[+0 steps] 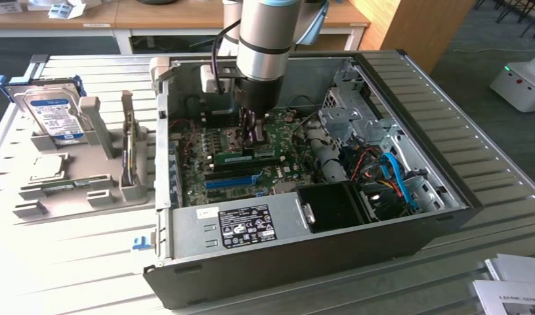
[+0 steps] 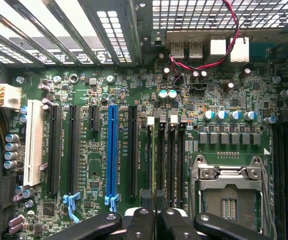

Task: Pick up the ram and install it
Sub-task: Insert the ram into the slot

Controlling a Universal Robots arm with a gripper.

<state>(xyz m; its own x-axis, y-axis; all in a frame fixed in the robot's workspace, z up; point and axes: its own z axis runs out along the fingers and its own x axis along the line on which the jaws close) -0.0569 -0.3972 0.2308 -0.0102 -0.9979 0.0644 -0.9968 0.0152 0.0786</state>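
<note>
Inside the computer case (image 1: 337,262), end effector (image 2: 156,205) sits nearly closed over the ram (image 1: 249,156).

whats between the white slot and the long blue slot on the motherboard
In the wrist view, two long black slots and one short black slot stand between the white slot and the blue slot.
</note>
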